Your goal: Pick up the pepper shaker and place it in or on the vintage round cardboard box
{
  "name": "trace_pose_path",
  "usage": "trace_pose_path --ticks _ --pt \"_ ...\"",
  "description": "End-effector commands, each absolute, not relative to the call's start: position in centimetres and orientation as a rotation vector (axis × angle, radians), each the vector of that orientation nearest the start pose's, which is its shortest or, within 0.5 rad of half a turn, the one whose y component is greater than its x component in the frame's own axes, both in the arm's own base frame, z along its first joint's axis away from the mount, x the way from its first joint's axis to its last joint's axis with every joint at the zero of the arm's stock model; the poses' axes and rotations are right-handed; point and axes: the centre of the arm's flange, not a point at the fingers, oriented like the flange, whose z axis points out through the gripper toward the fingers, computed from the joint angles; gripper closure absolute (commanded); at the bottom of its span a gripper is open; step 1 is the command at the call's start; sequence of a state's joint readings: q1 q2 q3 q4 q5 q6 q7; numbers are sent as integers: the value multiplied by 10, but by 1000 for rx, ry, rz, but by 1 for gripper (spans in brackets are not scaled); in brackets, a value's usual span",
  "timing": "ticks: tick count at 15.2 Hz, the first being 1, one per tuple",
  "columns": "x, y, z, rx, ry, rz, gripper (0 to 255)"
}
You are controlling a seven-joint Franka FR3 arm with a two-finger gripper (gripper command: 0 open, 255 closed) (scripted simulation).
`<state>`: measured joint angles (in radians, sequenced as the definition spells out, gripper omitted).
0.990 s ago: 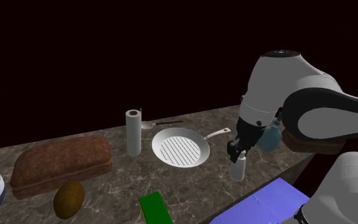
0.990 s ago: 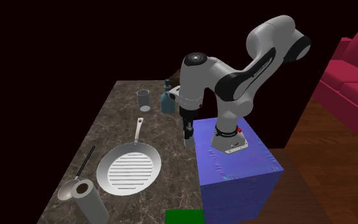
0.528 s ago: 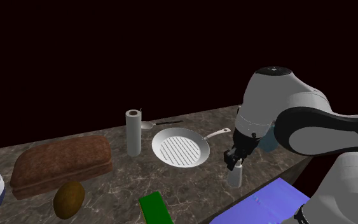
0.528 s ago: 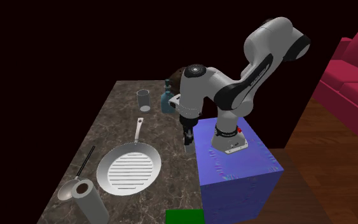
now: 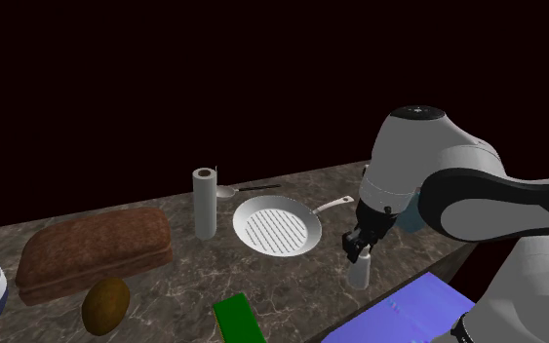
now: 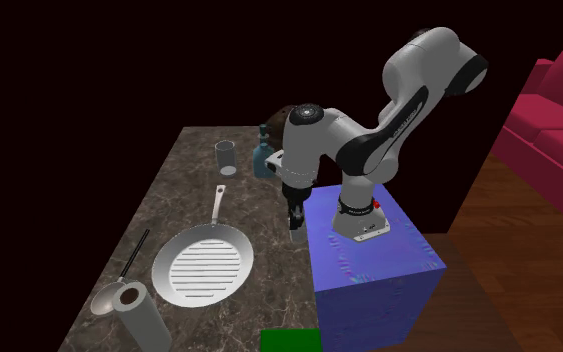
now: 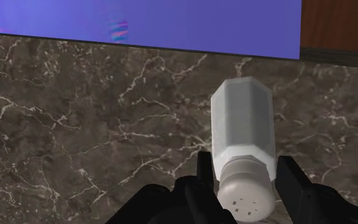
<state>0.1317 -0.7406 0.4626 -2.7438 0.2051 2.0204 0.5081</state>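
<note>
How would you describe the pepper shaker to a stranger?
On the dark veined marble countertop, look at the edge beside the blue box stand. A small pale faceted shaker with a perforated cap stands there under the black hand, upright, unlike the flat grey frying pan nearby.

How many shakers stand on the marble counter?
1. The white shaker stands near the edge of the counter beside the blue stand, right under the gripper. The arm may hide others.

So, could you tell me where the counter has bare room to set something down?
Bare marble lies between the loaf, the frying pan and the green object, and along the counter edge beside the pan's handle up to the glass. It is crowded by the stand, around the pepper shaker and the blue bottle.
</note>
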Motion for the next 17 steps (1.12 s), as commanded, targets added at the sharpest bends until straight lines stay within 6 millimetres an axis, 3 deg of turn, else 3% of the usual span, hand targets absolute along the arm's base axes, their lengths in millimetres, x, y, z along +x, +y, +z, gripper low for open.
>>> trace_pose_path --ticks 1,6,10,17 --pt "272 183 406 -3254 197 -62 0" --pt "272 183 406 -3254 197 -62 0" --pt "271 189 456 -3254 197 -62 0" --pt "271 189 456 -3254 197 -62 0"
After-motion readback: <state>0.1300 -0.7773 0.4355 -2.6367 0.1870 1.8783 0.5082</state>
